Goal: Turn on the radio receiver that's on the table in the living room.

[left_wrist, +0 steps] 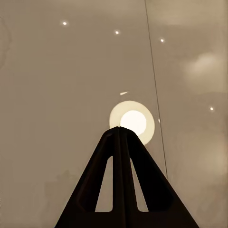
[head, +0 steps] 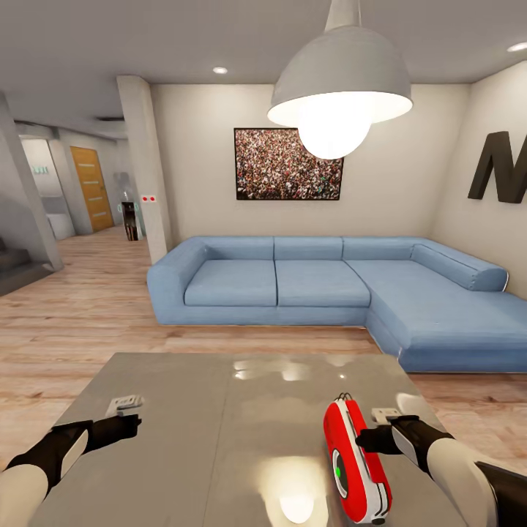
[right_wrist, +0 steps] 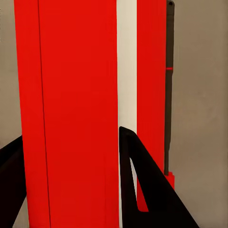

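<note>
Head view, nearest first: the radio receiver stands on edge on the glossy grey counter, at about 5 o'clock in the picture, its red top up and its round dial showing green at the centre. The right gripper reaches in from 4 o'clock and touches the radio's right side. In the right wrist view its dark fingers are spread wide with the red and white body between them, but whether they press on it I cannot tell. The left gripper hovers over the counter at 8 o'clock, well apart from the radio. In the left wrist view its fingers meet at the tips, closed on nothing, above the reflected lamp glow. Beyond the counter lies light wood floor, then the blue L-shaped sofa, the framed crowd picture at 12 o'clock, and the grey dome pendant lamp overhead.
</note>
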You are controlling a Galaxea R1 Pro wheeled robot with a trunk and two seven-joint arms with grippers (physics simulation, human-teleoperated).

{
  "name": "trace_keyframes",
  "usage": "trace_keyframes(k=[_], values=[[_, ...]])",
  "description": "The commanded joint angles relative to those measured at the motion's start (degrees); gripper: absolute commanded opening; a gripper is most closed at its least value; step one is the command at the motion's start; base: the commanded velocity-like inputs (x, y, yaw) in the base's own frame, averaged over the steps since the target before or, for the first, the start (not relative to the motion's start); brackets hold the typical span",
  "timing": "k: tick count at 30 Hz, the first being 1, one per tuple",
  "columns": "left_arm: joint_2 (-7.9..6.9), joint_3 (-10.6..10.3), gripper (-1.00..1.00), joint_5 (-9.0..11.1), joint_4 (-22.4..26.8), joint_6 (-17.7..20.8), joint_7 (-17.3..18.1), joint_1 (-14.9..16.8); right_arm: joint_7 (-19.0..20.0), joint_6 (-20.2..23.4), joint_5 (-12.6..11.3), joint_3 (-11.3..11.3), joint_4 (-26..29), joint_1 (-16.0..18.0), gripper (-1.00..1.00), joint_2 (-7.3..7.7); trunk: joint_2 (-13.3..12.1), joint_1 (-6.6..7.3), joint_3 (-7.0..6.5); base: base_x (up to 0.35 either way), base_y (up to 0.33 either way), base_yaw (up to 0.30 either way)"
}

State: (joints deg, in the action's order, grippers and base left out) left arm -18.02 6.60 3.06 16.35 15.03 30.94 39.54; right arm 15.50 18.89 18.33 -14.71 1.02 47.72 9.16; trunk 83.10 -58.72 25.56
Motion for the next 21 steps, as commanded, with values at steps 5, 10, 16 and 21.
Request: trace_keyframes(k=[5,10,16,21], values=[[0.0,0.0,-1.0,0.0,0.0,0.0,0.0,0.0,0.1,-1.1,-0.4,-0.5,0.2,-3.2,-1.0,-0.02,0.0,-0.01,0.02,0.0,0.0,0.0],[0.0,0.0,-1.0,0.0,0.0,0.0,0.0,0.0,0.1,-1.1,-0.4,-0.5,0.3,-3.2,-1.0,-0.02,0.0,-0.01,0.02,0.0,0.0,0.0],[0.0,0.0,-1.0,0.0,0.0,0.0,0.0,0.0,0.1,-1.1,-0.4,-0.5,0.3,-3.2,-1.0,-0.02,0.0,-0.01,0.02,0.0,0.0,0.0],[0.0,0.0,-1.0,0.0,0.0,0.0,0.0,0.0,0.1,-1.1,-0.4,-0.5,0.3,-3.2,-1.0,-0.02,0.0,-0.01,0.02,0.0,0.0,0.0]])
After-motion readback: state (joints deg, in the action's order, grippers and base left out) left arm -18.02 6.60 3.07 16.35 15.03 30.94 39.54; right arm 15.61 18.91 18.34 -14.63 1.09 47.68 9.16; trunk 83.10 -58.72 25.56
